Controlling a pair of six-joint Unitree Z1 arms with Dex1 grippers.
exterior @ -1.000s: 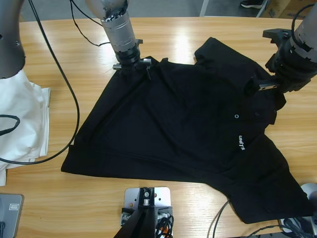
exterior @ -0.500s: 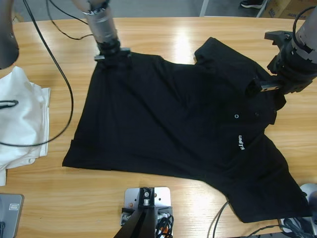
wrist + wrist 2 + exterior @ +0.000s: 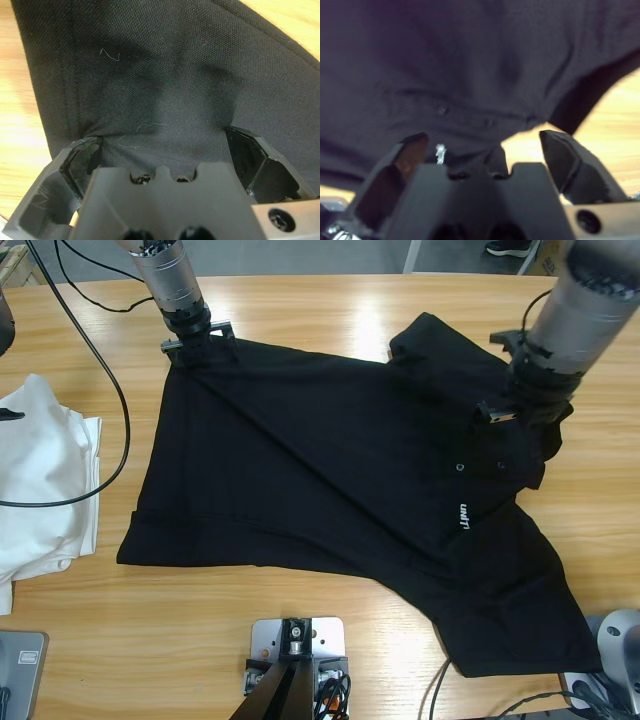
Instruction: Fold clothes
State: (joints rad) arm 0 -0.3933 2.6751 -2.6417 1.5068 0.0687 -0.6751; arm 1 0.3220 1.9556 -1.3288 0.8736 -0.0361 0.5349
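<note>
Black woven polo (image 3: pixel 330 470) spread flat; left wrist view alone shows hem stitching, lint. Left gripper (image 3: pixel 197 343) pinches corner; right gripper (image 3: pixel 520 405) clamps collar.

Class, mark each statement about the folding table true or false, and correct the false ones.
1. The black polo lies spread on the table. True.
2. The left gripper holds the polo's collar. False: it grips a corner of the hem, far from the collar.
3. White clothes lie at the table's left edge. True.
4. The polo's white logo is hidden by a fold. False: it shows plainly.
5. The right gripper is near the polo's buttons. True.
</note>
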